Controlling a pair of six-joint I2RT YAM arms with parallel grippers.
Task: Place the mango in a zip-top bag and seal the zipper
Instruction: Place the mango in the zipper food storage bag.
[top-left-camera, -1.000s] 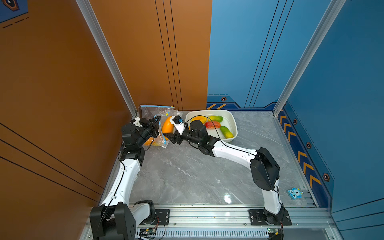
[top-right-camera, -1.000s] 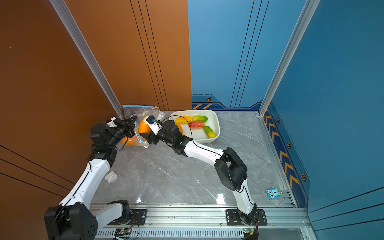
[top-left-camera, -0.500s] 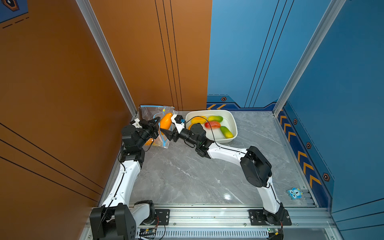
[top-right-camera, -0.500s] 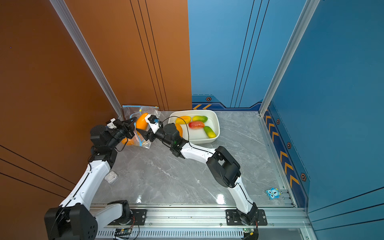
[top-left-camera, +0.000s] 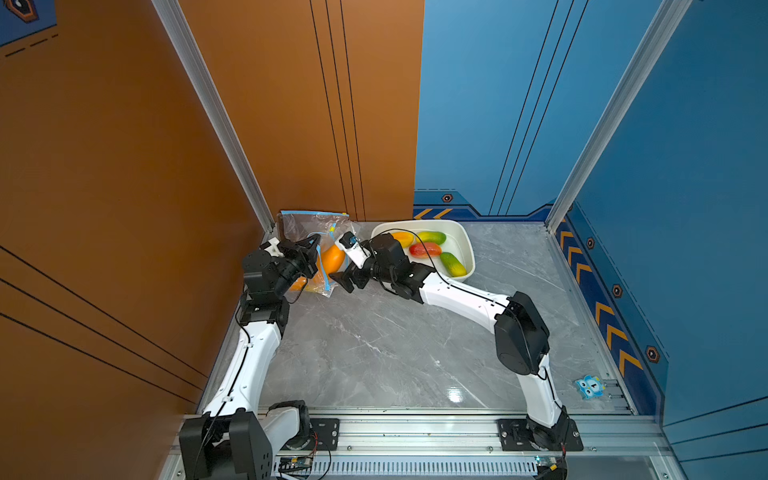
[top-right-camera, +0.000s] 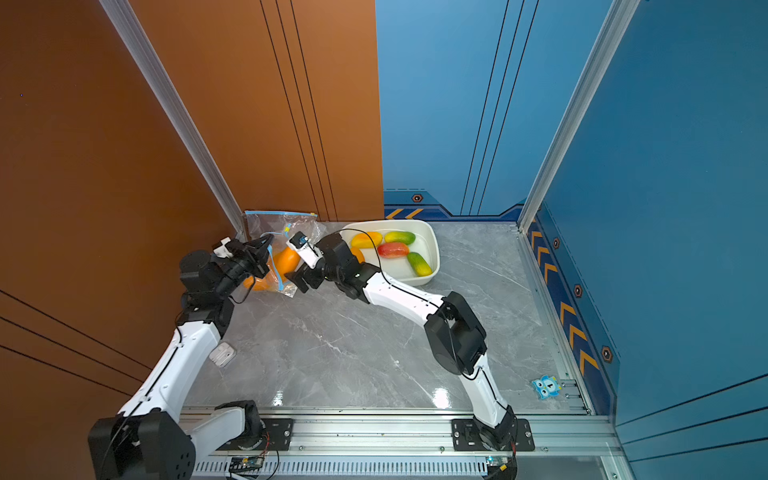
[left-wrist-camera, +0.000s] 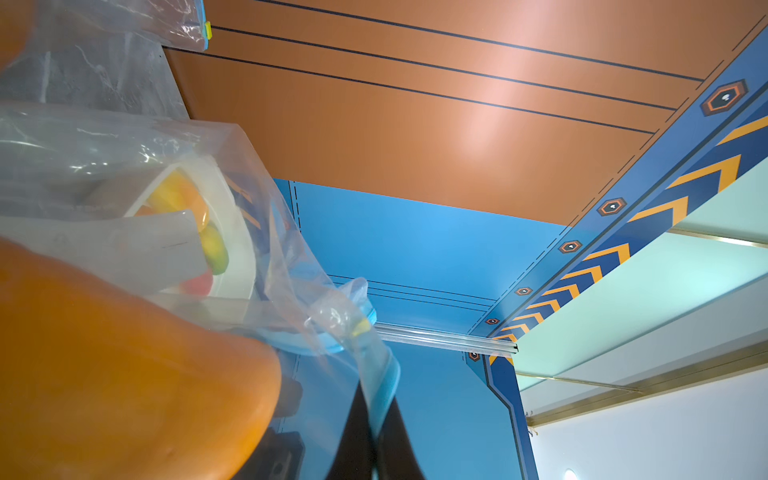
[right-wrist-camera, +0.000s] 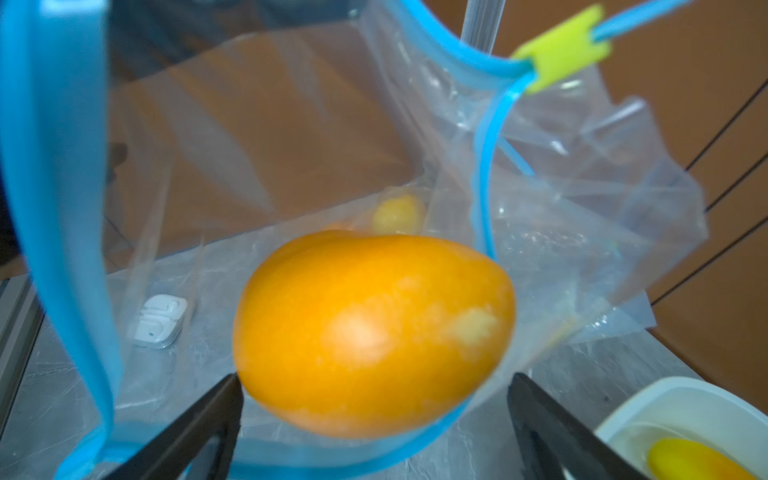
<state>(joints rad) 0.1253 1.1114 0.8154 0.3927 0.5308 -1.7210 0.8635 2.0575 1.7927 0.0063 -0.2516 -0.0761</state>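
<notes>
The orange mango (right-wrist-camera: 374, 332) (top-left-camera: 332, 259) lies in the open mouth of the clear zip-top bag (right-wrist-camera: 582, 216), just past its blue zipper rim (right-wrist-camera: 62, 208). My right gripper (right-wrist-camera: 374, 382) (top-left-camera: 345, 281) is open, and its fingers (right-wrist-camera: 208, 415) flank the mango's near end without gripping it. A yellow slider (right-wrist-camera: 561, 48) sits at the far end of the zipper. My left gripper (left-wrist-camera: 376, 415) (top-left-camera: 309, 245) is shut on the bag's blue zipper edge (left-wrist-camera: 386, 386) and holds the mouth up. A second orange-yellow fruit (top-left-camera: 300, 284) rests in the other bag, behind this one.
A white tub (top-left-camera: 466, 245) holding several coloured fruits stands just right of the right wrist. Another bag (top-left-camera: 316, 218) leans on the orange back wall. A small white case (top-right-camera: 222, 355) lies by the left arm. A blue owl tag (top-left-camera: 590, 386) sits at the front right.
My right gripper carried the mango left into the bag's mouth, then opened and drew back a little. The mango now lies free in the bag. The left gripper kept its hold.
</notes>
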